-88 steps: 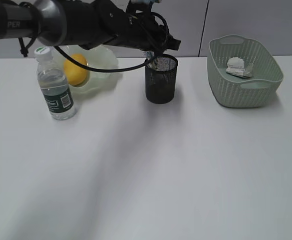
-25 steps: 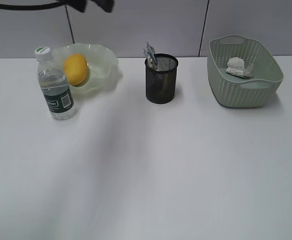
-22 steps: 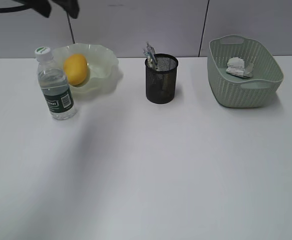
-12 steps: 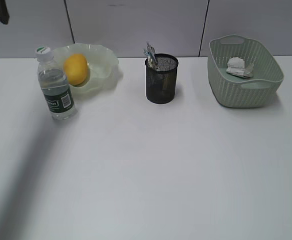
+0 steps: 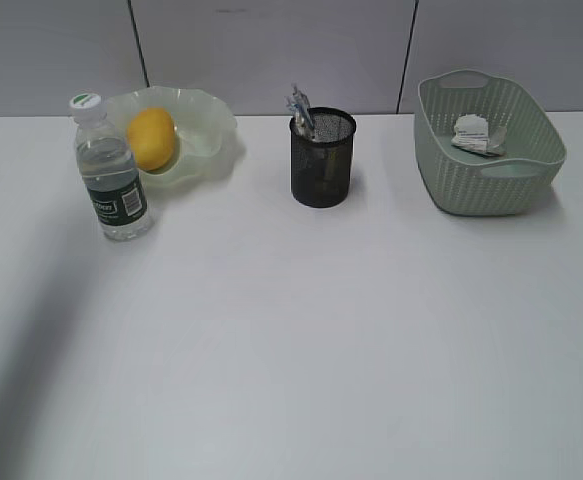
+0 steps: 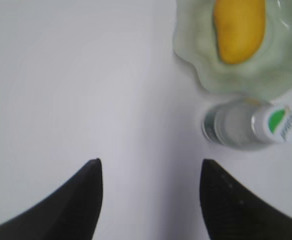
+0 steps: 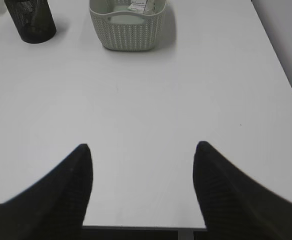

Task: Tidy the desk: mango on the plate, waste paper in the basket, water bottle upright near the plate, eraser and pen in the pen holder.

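Note:
The yellow-orange mango (image 5: 152, 138) lies in the wavy-rimmed pale-green plate (image 5: 207, 132) at the back left of the white desk (image 5: 301, 330). The water bottle (image 5: 109, 175) stands upright just in front of the plate. A pen (image 5: 300, 108) sticks out of the black mesh pen holder (image 5: 322, 158); the eraser is hidden. The waste paper (image 5: 476, 135) rests inside the sage-green basket (image 5: 488, 145). My left gripper (image 6: 150, 162) hangs open and empty above bare desk, left of the bottle (image 6: 248, 124) and the plate (image 6: 206, 65) with its mango (image 6: 238, 28). My right gripper (image 7: 141, 146) is open and empty over the desk's near edge.
In the right wrist view the basket (image 7: 127, 22) and pen holder (image 7: 30, 20) stand far ahead, and the desk's right edge (image 7: 281, 70) runs along a grey wall. A panelled grey wall backs the desk in the exterior view.
The left arm has swung away from above the pen holder to the upper left and left the exterior view. The objects have not moved.

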Controlling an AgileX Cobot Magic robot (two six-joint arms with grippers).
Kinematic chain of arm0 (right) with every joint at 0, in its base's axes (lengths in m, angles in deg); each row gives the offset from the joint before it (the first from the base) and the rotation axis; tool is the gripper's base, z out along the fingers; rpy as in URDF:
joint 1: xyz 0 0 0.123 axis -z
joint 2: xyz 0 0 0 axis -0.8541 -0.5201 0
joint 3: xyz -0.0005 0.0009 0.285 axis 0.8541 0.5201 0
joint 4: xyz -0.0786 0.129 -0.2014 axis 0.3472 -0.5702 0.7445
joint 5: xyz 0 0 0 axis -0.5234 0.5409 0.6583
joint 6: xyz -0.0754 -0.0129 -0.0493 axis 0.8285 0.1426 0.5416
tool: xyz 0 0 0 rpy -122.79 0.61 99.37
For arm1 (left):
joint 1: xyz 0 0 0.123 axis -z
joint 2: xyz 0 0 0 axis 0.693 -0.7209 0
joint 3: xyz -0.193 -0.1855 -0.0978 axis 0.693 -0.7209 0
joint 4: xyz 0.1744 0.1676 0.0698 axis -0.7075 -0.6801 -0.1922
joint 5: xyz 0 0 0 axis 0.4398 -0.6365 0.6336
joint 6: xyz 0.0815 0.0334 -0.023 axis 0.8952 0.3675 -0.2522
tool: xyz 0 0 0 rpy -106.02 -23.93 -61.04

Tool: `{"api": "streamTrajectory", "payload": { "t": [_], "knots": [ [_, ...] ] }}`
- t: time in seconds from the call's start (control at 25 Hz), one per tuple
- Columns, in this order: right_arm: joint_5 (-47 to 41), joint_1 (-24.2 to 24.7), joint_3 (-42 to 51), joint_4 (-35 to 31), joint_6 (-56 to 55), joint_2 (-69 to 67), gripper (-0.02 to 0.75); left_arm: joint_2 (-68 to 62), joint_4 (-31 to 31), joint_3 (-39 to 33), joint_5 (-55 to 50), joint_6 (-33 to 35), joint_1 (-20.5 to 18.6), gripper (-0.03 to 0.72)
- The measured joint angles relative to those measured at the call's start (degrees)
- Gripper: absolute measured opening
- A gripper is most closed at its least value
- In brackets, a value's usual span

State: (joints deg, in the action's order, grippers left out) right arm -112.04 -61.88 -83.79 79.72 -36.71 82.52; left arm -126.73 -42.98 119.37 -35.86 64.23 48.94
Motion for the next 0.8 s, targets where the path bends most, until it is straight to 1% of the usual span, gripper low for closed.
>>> {"api": "streamTrajectory", "payload": {
  "t": [0.12, 0.2, 0.44, 0.56, 0.8],
  "knots": [
    [0.0, 0.0, 0.0, 0.0, 0.0, 0.0, 0.502, 8.24, 2.77, -9.98, 2.22, 0.77, 0.18, 0.466],
    [0.0, 0.0, 0.0, 0.0, 0.0, 0.0, 0.502, 13.87, 2.77, -16.75, 4.99, 0.98, 0.18, 0.466],
    [0.0, 0.0, 0.0, 0.0, 0.0, 0.0, 0.502, 31.11, -0.16, -37.53, 10.16, 1.14, 0.18, 0.466],
    [0.0, 0.0, 0.0, 0.0, 0.0, 0.0, 0.502, 41.33, -0.28, -45.36, 11.75, 1.14, 0.18, 0.466],
    [0.0, 0.0, 0.0, 0.0, 0.0, 0.0, 0.502, 61.3, -0.11, -56.01, 10.14, 1.14, 0.18, 0.466]
  ]
}}
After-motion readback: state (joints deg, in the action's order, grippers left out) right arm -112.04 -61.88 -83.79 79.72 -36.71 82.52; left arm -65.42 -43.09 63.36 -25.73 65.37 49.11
